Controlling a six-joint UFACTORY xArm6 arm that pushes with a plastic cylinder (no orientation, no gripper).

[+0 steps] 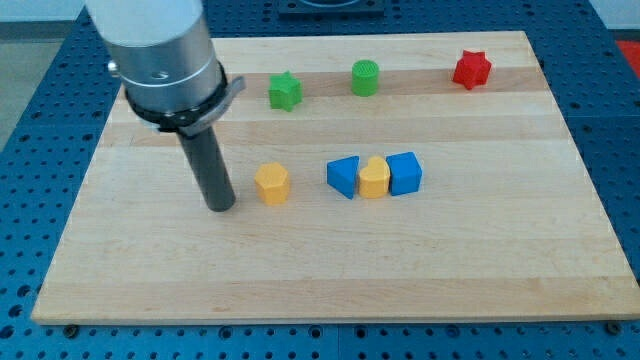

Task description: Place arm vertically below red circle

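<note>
Nearest to us, my tip (pixel 221 206) rests on the wooden board (pixel 330 280), just left of the yellow hexagon (pixel 272 184), not touching it. We carry no pincer, only the rod, so nothing is held. To the right sit three blocks touching in a row: a blue triangle (pixel 343 176), a yellow block (pixel 374 179), and a blue cube (pixel 405 172). Farther back we see a green star (pixel 285 91), a green cylinder (pixel 365 77), and a red star (pixel 471 69) at far right. We cannot make out any red circle.

A lab: wooden board (pixel 330 270) on blue perforated bench (pixel 30 120)
</note>
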